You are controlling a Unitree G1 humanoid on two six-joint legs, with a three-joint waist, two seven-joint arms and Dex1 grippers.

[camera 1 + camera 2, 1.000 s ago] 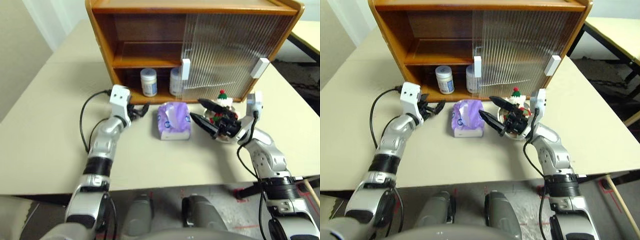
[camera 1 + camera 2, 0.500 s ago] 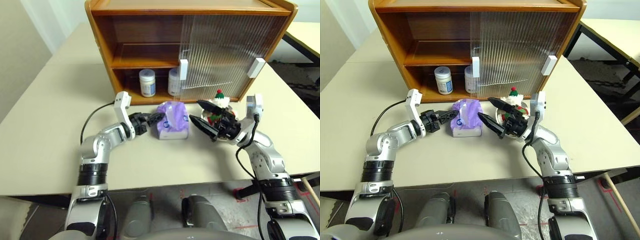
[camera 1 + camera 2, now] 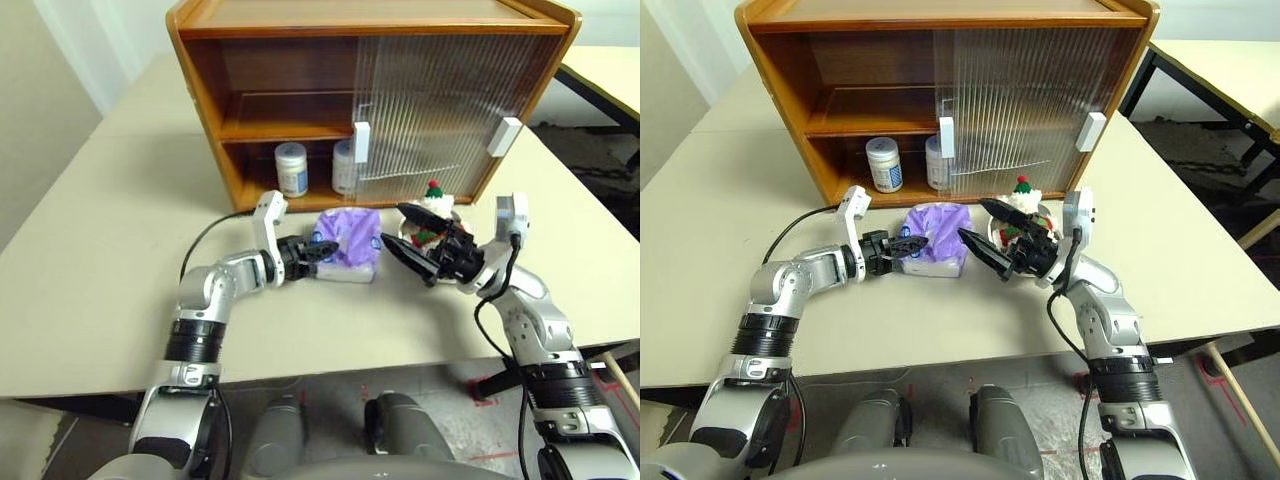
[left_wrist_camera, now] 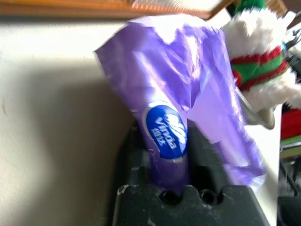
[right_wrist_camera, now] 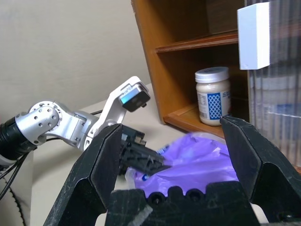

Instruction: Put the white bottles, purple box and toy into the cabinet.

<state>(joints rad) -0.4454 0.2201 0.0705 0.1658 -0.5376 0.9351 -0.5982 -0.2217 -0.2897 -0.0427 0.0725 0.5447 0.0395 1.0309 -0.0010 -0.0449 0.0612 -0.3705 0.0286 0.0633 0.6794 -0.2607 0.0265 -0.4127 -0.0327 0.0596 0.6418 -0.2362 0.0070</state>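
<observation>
The cabinet (image 3: 300, 60) already holds both white bottles (image 3: 292, 168) on its lower shelf. The purple box (image 3: 350, 244) lies near it, pinched at its left end by the left gripper (image 3: 902, 246); next it needs lifting inside. The right gripper (image 3: 412, 236) waits wide open by the toy (image 3: 434, 205).

The box (image 3: 347, 256) is purple. The toy (image 3: 432, 208) is white with red and green stripes. The cabinet (image 3: 210, 95) is brown.

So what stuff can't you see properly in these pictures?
- Second white bottle: half behind the ribbed sliding door, head views.
- Toy: lower part blocked by the right gripper.
- Purple box: its pinched end hidden between the left gripper's fingers, left wrist view.
</observation>
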